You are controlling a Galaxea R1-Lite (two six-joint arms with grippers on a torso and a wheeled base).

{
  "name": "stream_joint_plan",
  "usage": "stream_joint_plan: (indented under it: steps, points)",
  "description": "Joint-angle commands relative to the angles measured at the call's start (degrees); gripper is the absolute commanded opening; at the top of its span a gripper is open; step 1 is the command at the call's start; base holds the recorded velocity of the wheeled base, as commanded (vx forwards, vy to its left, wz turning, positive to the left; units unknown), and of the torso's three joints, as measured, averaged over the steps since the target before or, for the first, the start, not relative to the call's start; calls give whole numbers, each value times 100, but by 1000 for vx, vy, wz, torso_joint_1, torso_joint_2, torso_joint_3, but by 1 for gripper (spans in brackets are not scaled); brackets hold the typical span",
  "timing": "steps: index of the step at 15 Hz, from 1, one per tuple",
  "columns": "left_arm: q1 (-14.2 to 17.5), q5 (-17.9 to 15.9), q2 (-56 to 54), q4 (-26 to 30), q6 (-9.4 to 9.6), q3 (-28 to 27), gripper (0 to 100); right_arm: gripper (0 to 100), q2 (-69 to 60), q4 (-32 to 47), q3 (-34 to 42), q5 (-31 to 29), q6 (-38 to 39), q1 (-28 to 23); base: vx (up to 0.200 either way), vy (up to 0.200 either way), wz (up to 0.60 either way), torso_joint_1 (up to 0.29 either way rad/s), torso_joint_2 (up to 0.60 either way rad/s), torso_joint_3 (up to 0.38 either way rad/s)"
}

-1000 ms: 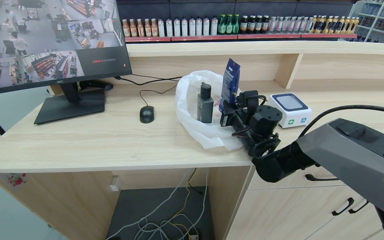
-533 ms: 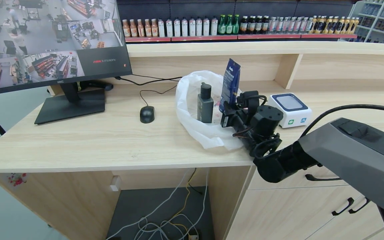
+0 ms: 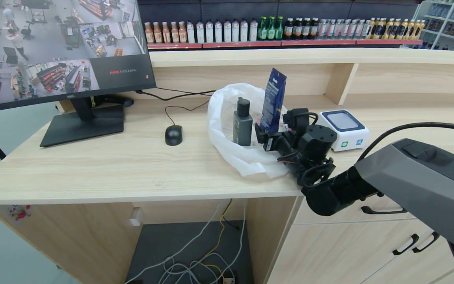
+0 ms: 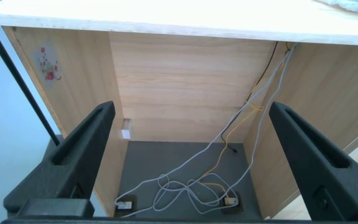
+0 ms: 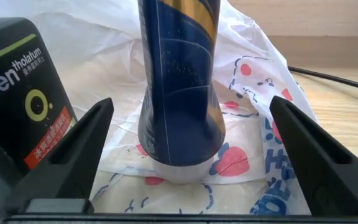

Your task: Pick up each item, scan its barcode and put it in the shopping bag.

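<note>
A white plastic shopping bag [image 3: 227, 138] lies open on the wooden counter. A dark bottle [image 3: 242, 123] stands inside it, and beside that a tall blue pouch [image 3: 273, 98] stands upright on the bag's floor. My right gripper [image 3: 268, 137] is at the pouch's base, open, with a finger on either side and neither one touching. The right wrist view shows the pouch [image 5: 179, 93] between the spread fingers of that gripper [image 5: 191, 112], the bottle [image 5: 23, 106] beside it and the bag [image 5: 260, 81] behind. My left gripper [image 4: 191, 112] hangs open below the counter's front edge, holding nothing.
A white barcode scanner [image 3: 343, 130] sits just right of the bag. A mouse [image 3: 173, 135] and its cable lie to the left, with a monitor [image 3: 59, 51] on its stand farther left. A raised ledge [image 3: 313, 57] runs along the back. Loose cables [image 4: 216, 180] lie under the counter.
My right gripper's fingers have spread apart and let go of the blue pouch, which now stands on its own in the bag, leaning slightly more to the right.
</note>
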Motion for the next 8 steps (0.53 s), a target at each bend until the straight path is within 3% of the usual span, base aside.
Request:
stream_joint_plan:
  steps: [1, 8]
  points:
    - [0, 0, -2, -1, -2, -6, 100, 100, -147, -75, 99, -3, -6, 5, 0, 0, 0, 0, 0, 0]
    - [0, 0, -2, -1, -2, 2, 100, 100, -1123, -576, 1365, -117, -15, 5, 0, 0, 0, 0, 0, 0]
